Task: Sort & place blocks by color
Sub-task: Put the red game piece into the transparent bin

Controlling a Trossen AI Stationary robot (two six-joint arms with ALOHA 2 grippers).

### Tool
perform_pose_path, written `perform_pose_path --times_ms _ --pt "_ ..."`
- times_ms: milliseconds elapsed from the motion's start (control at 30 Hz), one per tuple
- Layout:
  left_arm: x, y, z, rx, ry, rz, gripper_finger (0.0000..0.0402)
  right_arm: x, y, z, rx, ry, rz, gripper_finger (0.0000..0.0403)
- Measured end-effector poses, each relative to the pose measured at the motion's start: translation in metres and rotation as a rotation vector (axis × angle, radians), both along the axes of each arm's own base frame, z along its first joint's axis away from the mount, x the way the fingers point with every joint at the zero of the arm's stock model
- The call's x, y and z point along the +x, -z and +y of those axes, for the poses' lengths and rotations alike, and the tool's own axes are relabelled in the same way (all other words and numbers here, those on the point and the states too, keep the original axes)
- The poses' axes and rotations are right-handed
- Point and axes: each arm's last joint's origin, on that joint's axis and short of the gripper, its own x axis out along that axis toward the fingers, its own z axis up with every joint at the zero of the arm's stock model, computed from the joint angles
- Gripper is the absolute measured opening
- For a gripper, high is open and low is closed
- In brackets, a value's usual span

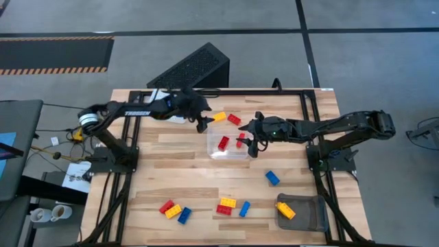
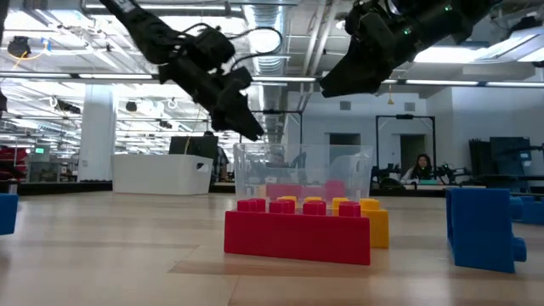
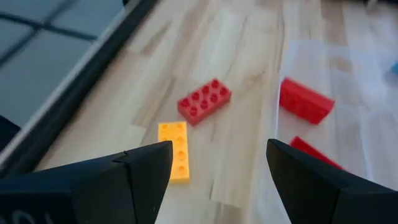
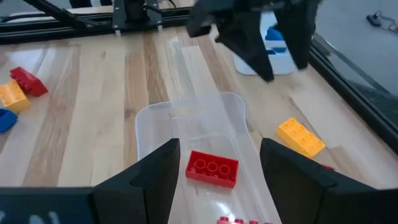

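Note:
My left gripper [image 1: 203, 124] is open and hovers near the table's far edge, just left of a yellow block [image 3: 174, 151] and a red block [image 3: 204, 101] lying flat on the wood. My right gripper [image 1: 251, 143] is open above the right end of the clear tray [image 1: 230, 152]. The tray holds red blocks; one [image 4: 212, 168] lies flat on its floor under the right fingers, and another [image 1: 241, 143] is beside them. The left gripper [image 4: 261, 43] also shows in the right wrist view beyond the tray. Other red, blue and yellow blocks are scattered over the near half.
A blue block [image 1: 272, 178] lies right of centre. Near the front edge sit red, yellow and blue blocks [image 1: 168, 208] [image 1: 226, 205] [image 1: 245, 208]. A grey tray [image 1: 305, 214] at the near right holds a yellow block [image 1: 286, 210]. A white tray [image 4: 273, 53] lies at the far left.

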Motion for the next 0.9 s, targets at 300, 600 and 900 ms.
perform_pose_path --times_ms 300,600,900 --pt "-0.037 0.002 -0.024 0.030 -0.036 -0.285 0.0248 0.002 0.011 -0.023 0.039 0.231 0.021 0.0243" --pt "-0.051 -0.023 -0.047 0.031 0.070 -0.417 0.0247 0.024 0.025 -0.085 0.145 0.292 0.167 0.0243" --pt "-0.048 -0.022 -0.061 0.050 0.137 -0.389 0.0247 0.065 0.042 -0.136 0.142 0.305 0.485 0.0243"
